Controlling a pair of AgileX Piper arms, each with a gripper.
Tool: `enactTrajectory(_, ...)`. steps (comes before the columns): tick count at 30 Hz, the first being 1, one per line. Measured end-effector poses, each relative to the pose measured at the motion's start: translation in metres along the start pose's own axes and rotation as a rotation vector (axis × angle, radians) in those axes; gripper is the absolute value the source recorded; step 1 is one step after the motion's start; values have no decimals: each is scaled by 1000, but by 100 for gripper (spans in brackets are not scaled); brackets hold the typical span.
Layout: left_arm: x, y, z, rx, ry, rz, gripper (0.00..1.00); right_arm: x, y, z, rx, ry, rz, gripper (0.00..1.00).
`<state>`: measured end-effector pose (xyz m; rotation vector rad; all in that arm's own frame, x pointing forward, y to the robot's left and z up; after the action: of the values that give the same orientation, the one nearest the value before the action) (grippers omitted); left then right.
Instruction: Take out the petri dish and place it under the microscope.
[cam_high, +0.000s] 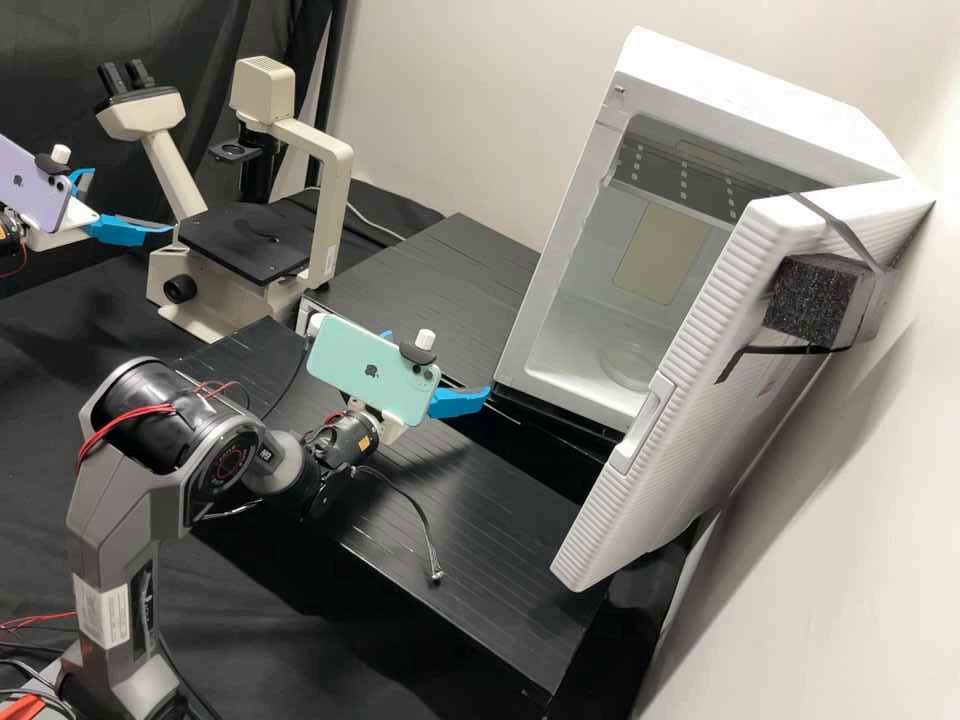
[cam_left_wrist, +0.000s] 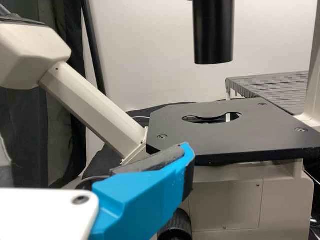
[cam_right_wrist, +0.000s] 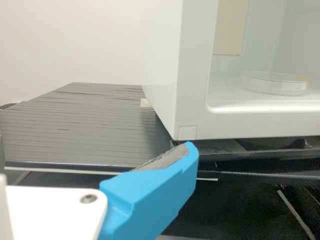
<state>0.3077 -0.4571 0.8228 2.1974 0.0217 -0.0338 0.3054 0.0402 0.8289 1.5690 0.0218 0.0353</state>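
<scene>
You see a pale wall (cam_high: 450, 120) behind the desk (cam_high: 470, 510), with more of it down the high view's right side, where soft shadows fall. Black curtains (cam_high: 60, 45) hang in folds at your far left; the desk's black top is finely ridged, beside dark cloth (cam_high: 35, 500).

We can't read any words. We see logos (cam_high: 372, 371) on two phones (cam_high: 335, 352) and a label (cam_high: 103, 612) on the right arm (cam_high: 120, 515).

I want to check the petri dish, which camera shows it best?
The right wrist view: it catches the petri dish close up, rim clear, inside the white cabinet. The high view shows the dish small and faint. The left wrist view faces the microscope.
</scene>
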Motion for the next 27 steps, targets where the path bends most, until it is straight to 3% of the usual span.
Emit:
enactTrajectory(10,0,0,0,0,0,0,100,0,1,1,-1,-2,2,100)
enactTrajectory(14,0,0,0,0,0,0,100,-5,8,11,-23,0,19,100)
enactTrajectory(22,0,0,0,0,0,0,100,-15,51,45,16,-49,165,100)
enactTrajectory(27,0,0,0,0,0,0,100,-6,81,53,9,-43,246,100)
